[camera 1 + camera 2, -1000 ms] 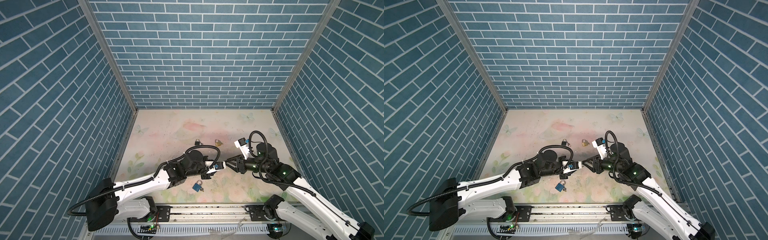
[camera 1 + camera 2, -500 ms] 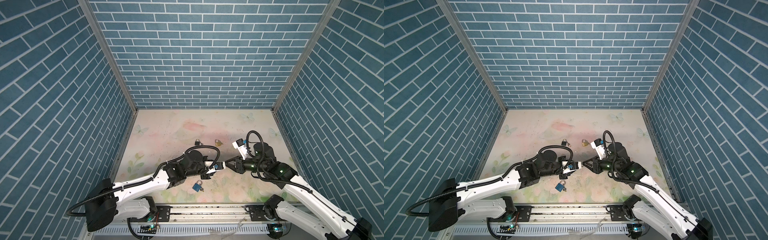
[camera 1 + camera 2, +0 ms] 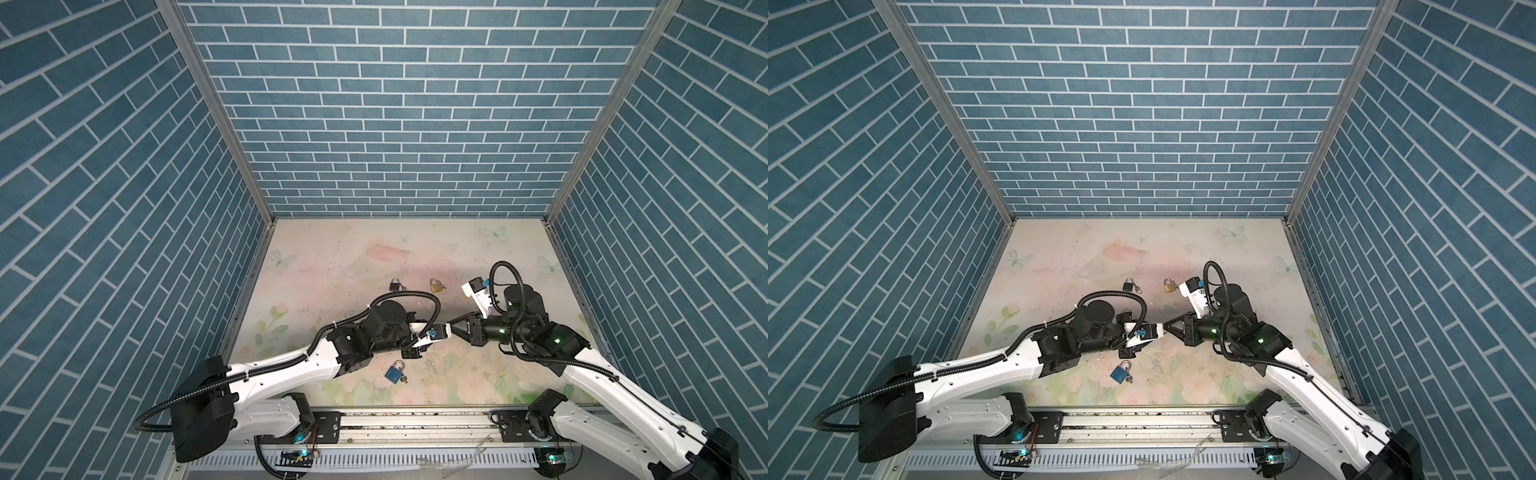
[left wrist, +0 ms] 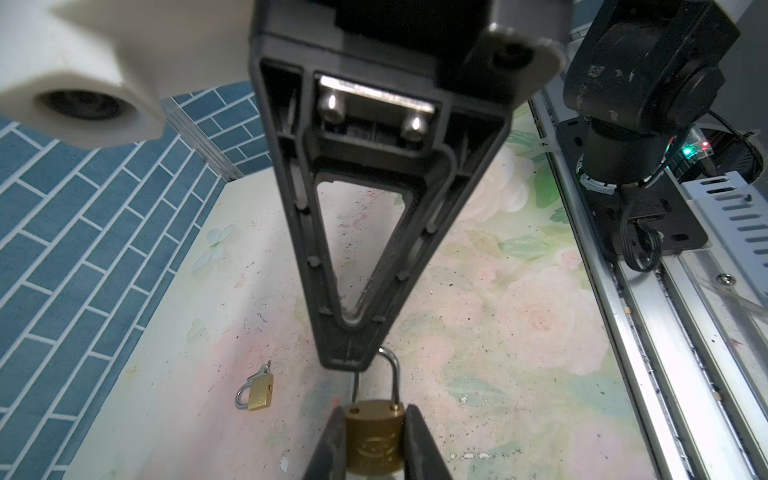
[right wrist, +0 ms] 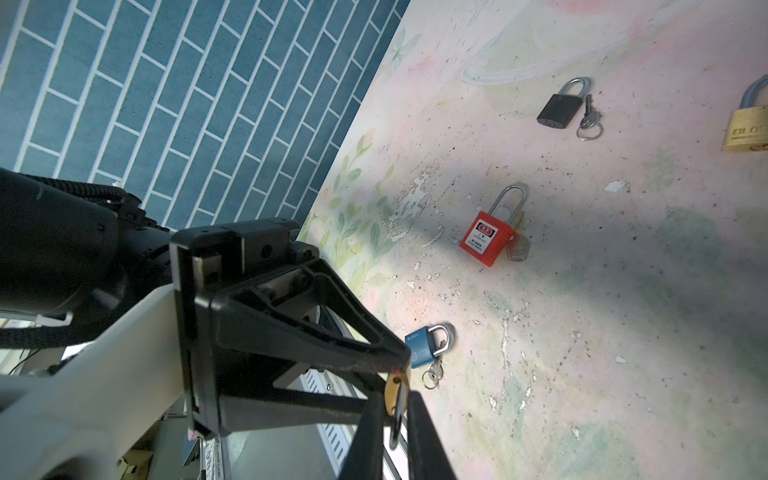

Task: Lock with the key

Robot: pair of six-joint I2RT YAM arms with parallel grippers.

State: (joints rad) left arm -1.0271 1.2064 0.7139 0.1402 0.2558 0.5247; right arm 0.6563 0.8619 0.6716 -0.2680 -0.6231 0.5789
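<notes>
A small brass padlock (image 4: 376, 440) sits between the fingers of my left gripper (image 4: 375, 411), which is shut on its body. Its silver shackle (image 4: 395, 378) stands raised, with one leg out of its hole. My right gripper (image 5: 395, 401) meets it from the opposite side, its two fingers closing on the top of the shackle (image 5: 395, 419). In both top views the two grippers meet tip to tip above the mat, the right gripper (image 3: 454, 328) (image 3: 1166, 328) reaching under the left wrist's white camera mount. The held padlock's key is out of view.
On the mat lie a blue padlock (image 3: 393, 372) (image 5: 424, 345) with keys, a red padlock (image 5: 488, 235) with a key, a black padlock (image 3: 395, 284) (image 5: 559, 110) with keys, and another brass padlock (image 3: 435, 285) (image 4: 257, 390). A metal rail (image 3: 415, 428) runs along the front edge.
My right gripper has moved only slightly and its jaws have come closer together around the shackle. The left arm has held still with the padlock.
</notes>
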